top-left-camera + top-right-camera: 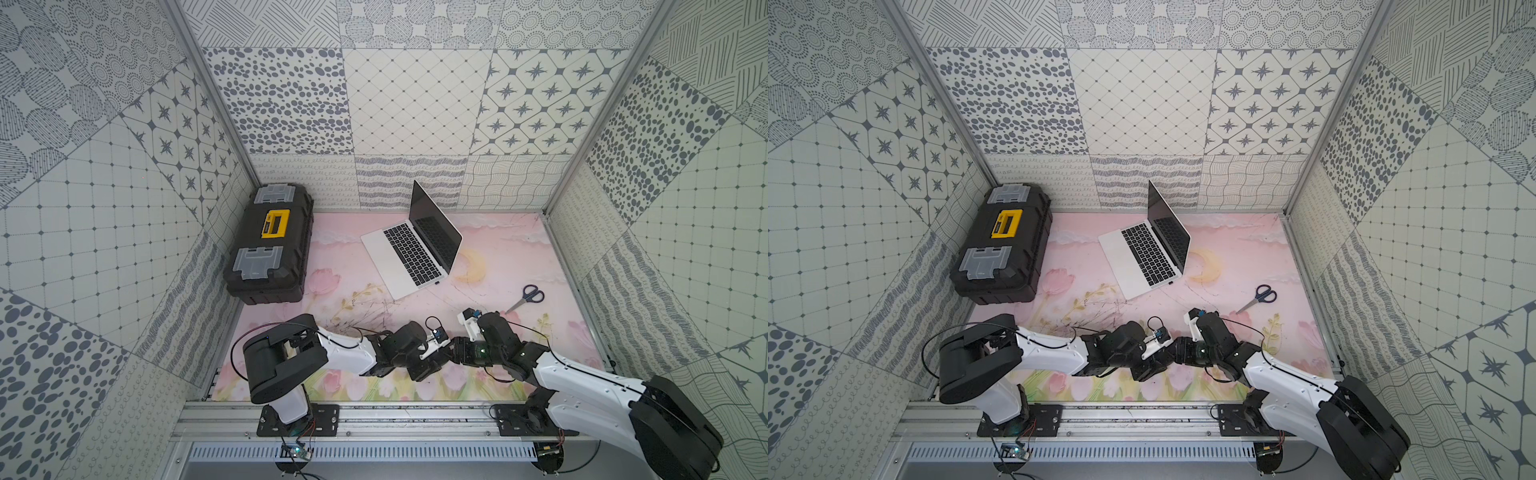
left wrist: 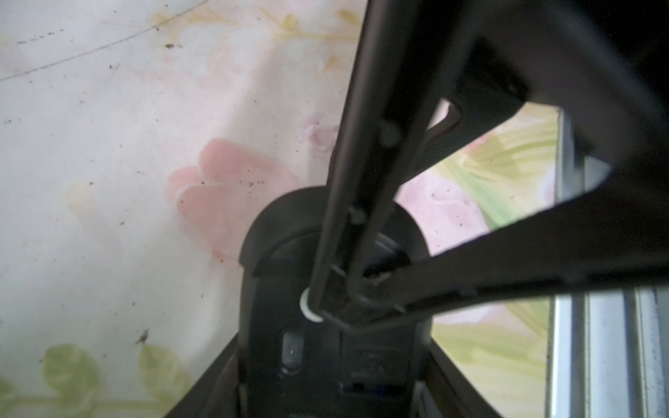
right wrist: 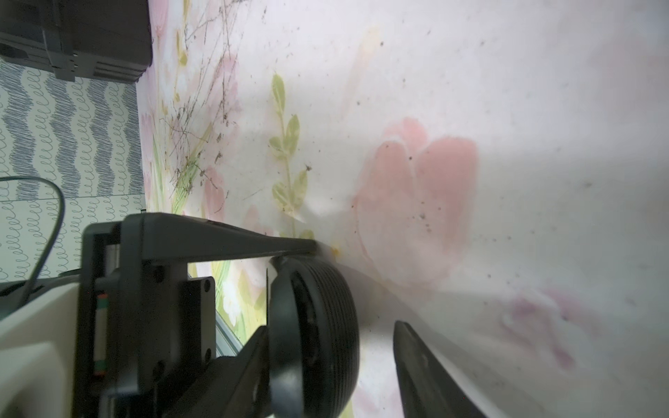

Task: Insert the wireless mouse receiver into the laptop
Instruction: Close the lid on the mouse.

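- Left pincer (image 2: 333, 365) clenches black mouse (image 2: 268, 296), underside exposed
- Right pincer (image 2: 340, 300) tips inside mouse underside recess; grip cannot be told
- Wireless mouse receiver hidden; laptop (image 1: 411, 257) open on surface (image 1: 498, 257), well apart

One laptop (image 1: 409, 253) is counted at the far centre. One toolbox (image 1: 270, 245) is counted at the far left. One pair of scissors (image 1: 525, 297) is counted at the right. One mouse (image 2: 268, 307) is counted near the front. Two robot arms are counted at the near edge: the left arm (image 1: 345, 353) and the right arm (image 1: 582, 378).
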